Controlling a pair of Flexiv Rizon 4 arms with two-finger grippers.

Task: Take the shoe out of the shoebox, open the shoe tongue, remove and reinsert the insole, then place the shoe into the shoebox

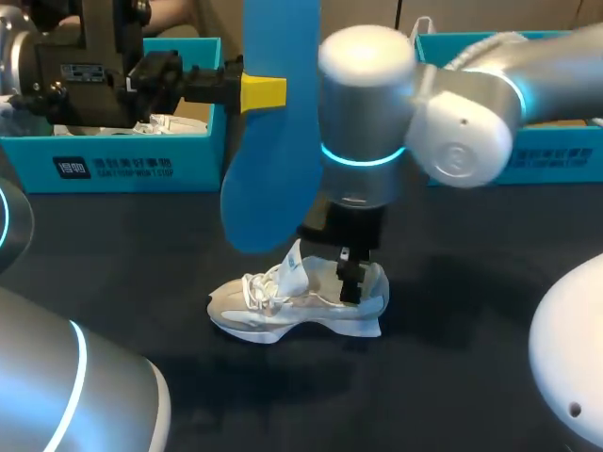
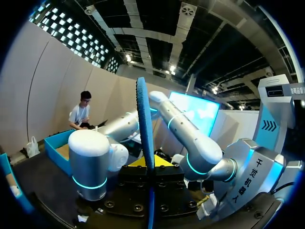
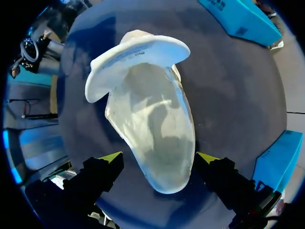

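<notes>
Shoe (image 3: 152, 129) between right jaws, insole (image 2: 145, 124) in left

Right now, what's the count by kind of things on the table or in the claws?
white shoe: 1
blue insole, held in the left claw: 1
blue boxes: 2
Total: 4

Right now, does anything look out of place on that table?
The blue insole is outside the white shoe: the left gripper holds it upright in the air. The right gripper sits open around the shoe's heel. Nothing looks damaged.
</notes>
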